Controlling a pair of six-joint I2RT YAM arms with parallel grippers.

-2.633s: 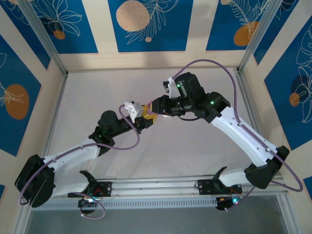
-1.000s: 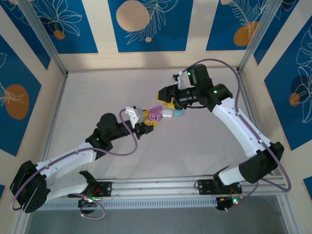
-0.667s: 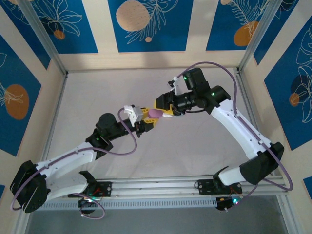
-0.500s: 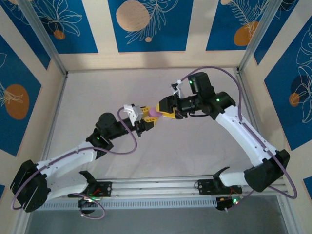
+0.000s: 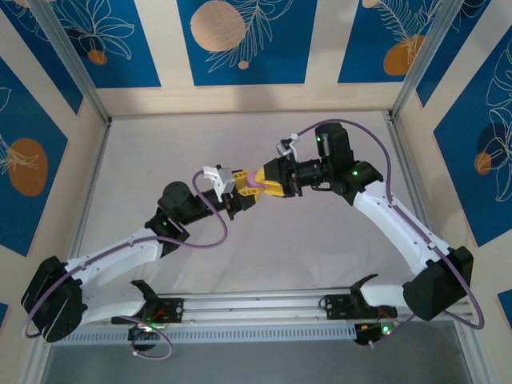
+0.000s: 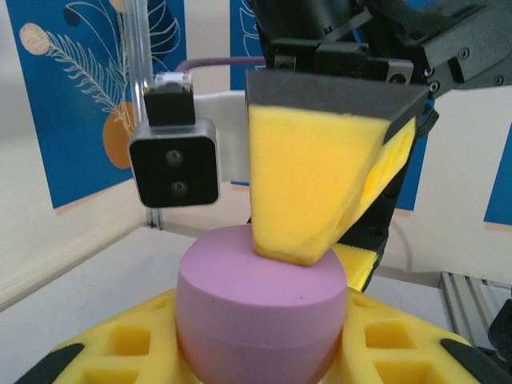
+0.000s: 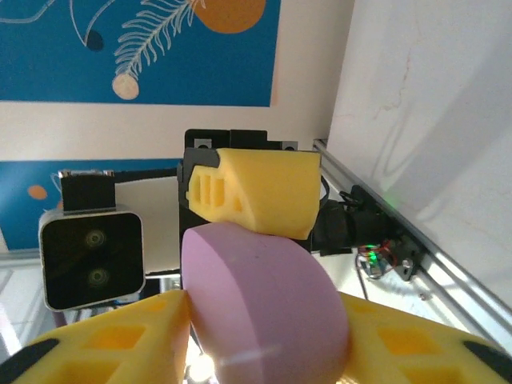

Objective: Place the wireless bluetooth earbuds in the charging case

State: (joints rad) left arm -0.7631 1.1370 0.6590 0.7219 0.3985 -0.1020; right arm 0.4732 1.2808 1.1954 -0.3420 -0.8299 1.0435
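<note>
Right gripper [image 5: 260, 182] moved in, pinching pink case [image 6: 260, 308], left gripper [image 5: 243, 190] pinching it, walls [image 5: 240, 100] distant

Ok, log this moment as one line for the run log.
left fingers: shut on pink case | right fingers: gripping same case from opposite side | case lid: closed | location: mid-table

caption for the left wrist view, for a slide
The left hand holds a pink case while the right hand grips it from the opposite side
</note>
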